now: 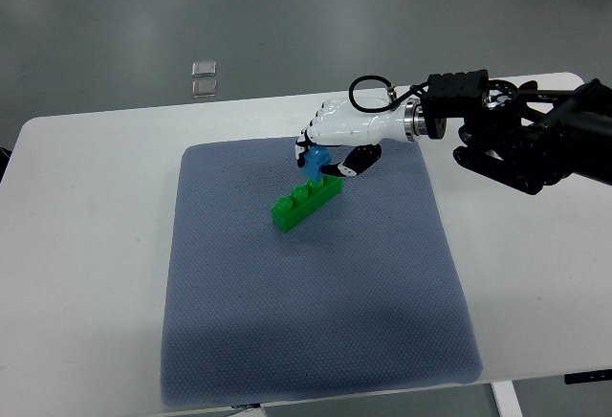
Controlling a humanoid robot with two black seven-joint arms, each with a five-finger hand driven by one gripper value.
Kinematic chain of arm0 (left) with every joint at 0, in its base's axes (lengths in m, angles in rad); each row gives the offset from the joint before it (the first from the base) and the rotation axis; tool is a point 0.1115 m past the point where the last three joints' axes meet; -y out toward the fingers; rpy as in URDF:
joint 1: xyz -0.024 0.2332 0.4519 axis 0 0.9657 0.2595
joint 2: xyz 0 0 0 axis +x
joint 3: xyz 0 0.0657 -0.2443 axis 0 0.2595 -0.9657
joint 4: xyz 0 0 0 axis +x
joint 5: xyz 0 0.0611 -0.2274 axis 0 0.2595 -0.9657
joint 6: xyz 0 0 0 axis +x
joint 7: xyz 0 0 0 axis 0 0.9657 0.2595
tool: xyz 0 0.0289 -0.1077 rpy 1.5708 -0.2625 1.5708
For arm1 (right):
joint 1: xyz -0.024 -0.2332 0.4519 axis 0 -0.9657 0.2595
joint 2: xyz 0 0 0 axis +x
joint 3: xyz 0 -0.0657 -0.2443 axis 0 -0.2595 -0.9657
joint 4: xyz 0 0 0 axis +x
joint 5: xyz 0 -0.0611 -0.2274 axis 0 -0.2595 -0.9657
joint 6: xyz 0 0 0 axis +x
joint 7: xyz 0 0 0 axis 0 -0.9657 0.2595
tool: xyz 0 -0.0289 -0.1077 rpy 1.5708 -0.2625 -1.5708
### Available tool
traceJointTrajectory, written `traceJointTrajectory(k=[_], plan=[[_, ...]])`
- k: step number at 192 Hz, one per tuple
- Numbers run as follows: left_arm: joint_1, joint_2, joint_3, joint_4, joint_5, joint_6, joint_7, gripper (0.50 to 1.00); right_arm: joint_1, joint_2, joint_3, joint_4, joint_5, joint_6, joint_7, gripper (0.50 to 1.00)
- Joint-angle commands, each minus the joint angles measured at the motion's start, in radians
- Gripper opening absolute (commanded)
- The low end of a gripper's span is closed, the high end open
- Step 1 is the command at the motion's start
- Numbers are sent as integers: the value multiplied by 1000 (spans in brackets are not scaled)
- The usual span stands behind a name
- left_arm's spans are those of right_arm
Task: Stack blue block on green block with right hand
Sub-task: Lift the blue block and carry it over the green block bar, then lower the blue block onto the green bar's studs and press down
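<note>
Blue block (315, 159): pinched in the curled fingers of the right hand (335, 142), just over the far end of the green block (306, 202).
Step advice: line its studs up squarely, press straight down, then release.
Green block: lies diagonally on the grey mat (316, 340), directly under the hand.
Left hand: out of sight.
</note>
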Motion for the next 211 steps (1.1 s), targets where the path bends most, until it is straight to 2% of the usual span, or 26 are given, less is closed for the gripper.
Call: traceJointTrajectory(k=[1, 164, 211], plan=[[-1, 0, 0, 0, 0, 0, 0, 1000, -2, 8, -26, -3, 0, -1, 0, 515], [-1, 0, 0, 0, 0, 0, 0, 1000, -12, 39, -27, -31, -2, -1, -4, 513], [-1, 0, 0, 0, 0, 0, 0, 1000, -14, 54, -26, -45, -2, -2, -31, 513]])
